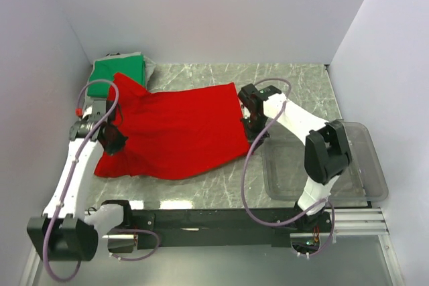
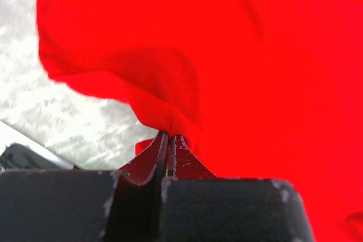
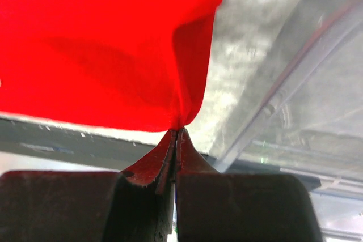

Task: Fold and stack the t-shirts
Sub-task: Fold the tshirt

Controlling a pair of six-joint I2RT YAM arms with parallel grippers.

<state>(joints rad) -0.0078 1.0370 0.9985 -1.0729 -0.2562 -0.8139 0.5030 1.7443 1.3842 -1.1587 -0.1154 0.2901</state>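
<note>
Clamping the red shirt (image 1: 177, 132) are left claw (image 2: 168, 136) and right claw (image 3: 178, 131); green shirt (image 1: 120, 70) shows only overhead.

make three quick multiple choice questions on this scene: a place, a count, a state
1. Where does the green t-shirt lie? A. far left corner of the table B. near right corner C. between the arm bases
2. How many t-shirts show? A. one B. two C. four
3. The left fingers are: A. wide open B. shut on the red t-shirt C. shut on the green t-shirt

Answers: 1 A, it lies at the far left; 2 B, one red, one green; 3 B, the left wrist view shows red cloth pinched between them.
</note>
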